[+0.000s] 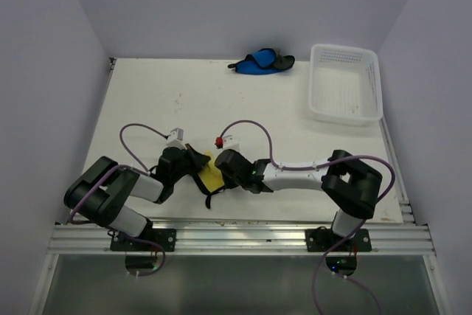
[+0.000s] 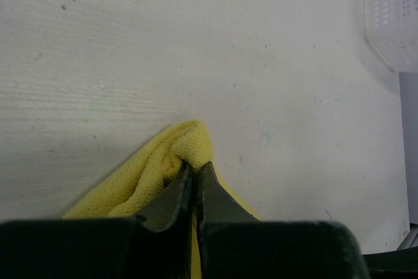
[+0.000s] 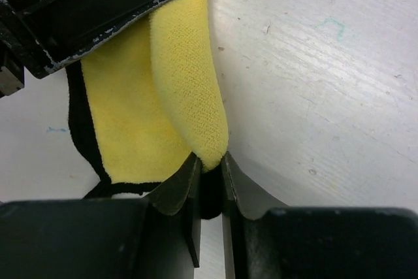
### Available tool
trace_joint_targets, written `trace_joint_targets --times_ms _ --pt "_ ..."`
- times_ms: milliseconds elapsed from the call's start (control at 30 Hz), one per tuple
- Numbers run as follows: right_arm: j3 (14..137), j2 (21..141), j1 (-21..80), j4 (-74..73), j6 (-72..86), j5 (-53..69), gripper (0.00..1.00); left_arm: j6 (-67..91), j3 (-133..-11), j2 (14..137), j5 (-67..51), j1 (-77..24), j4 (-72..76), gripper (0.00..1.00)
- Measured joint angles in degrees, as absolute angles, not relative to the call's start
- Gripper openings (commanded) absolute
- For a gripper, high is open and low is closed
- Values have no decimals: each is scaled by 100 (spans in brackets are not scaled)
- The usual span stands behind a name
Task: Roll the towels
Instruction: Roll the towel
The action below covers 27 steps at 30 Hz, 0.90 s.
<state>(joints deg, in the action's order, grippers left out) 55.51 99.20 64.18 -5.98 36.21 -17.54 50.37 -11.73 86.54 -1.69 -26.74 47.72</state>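
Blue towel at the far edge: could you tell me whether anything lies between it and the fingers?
Nothing visible: only bare table lies between the blue towel and the left fingers and right fingers, though both are pinching the yellow towel.

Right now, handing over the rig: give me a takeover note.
Left gripper: jaws shut on the yellow towel.
Right gripper: jaws shut on a fold of the same towel.
Yellow towel sits between both grippers near the front of the table; blue towel lies bunched at the far edge, left of the white basket.
Done: no finished roll visible. Left: roll both.
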Motion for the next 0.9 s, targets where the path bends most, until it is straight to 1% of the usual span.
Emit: trace_joint_targets --times_ms 33,100,167,533,733,900 --pt "5553 9920 6440 -598 3575 -1791 9 5039 -1177 8665 -169 -2674 4786 0" --pt "5557 9924 6523 -600 3450 -1907 6 5037 -1181 8674 -172 -2674 4794 0" --pt "5618 9961 6687 -633 3271 -2121 0 5037 -1181 8674 -172 -2674 4794 0" --pt "6149 10694 7824 -919 1887 -3874 0 5037 -1374 8648 -410 -2657 4425 0" --pt "6842 11491 8364 -1520 1184 -5063 0 5037 -1441 8624 -585 -2593 4252 0" --pt "7299 11972 8624 -2025 860 -5638 0 5028 -1468 8576 -819 -2517 4099 0"
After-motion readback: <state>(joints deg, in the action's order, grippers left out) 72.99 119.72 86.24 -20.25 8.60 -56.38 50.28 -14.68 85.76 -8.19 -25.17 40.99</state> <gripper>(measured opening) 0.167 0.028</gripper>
